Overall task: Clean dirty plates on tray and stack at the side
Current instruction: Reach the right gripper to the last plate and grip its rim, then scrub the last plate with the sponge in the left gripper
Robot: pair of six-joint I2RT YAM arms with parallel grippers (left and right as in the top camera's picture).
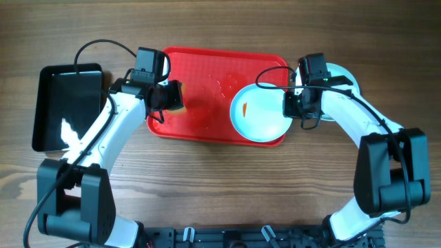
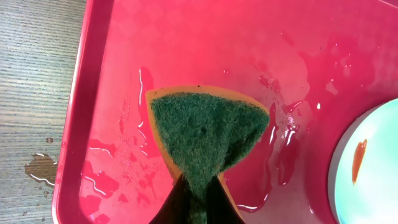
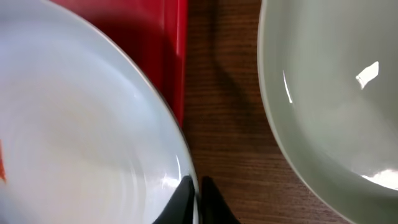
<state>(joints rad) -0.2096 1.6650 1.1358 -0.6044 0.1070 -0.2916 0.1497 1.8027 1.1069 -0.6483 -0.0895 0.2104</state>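
Plates, two: smeared plate (image 1: pixel 258 114) on tray (image 1: pixel 207 62) clamped by right gripper (image 1: pixel 292 107), second plate (image 3: pixel 329 87) beside; left gripper (image 1: pixel 167 96) clamps one sponge (image 2: pixel 205 130).

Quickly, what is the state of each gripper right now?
Left gripper: closed on the sponge.
Right gripper: closed on the rim of the plate.

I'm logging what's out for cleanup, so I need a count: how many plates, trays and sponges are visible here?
Plates: 2 (smeared plate, off-tray plate)
Trays: 2 (red tray, black tray)
Sponges: 1 (sponge)
Total: 5
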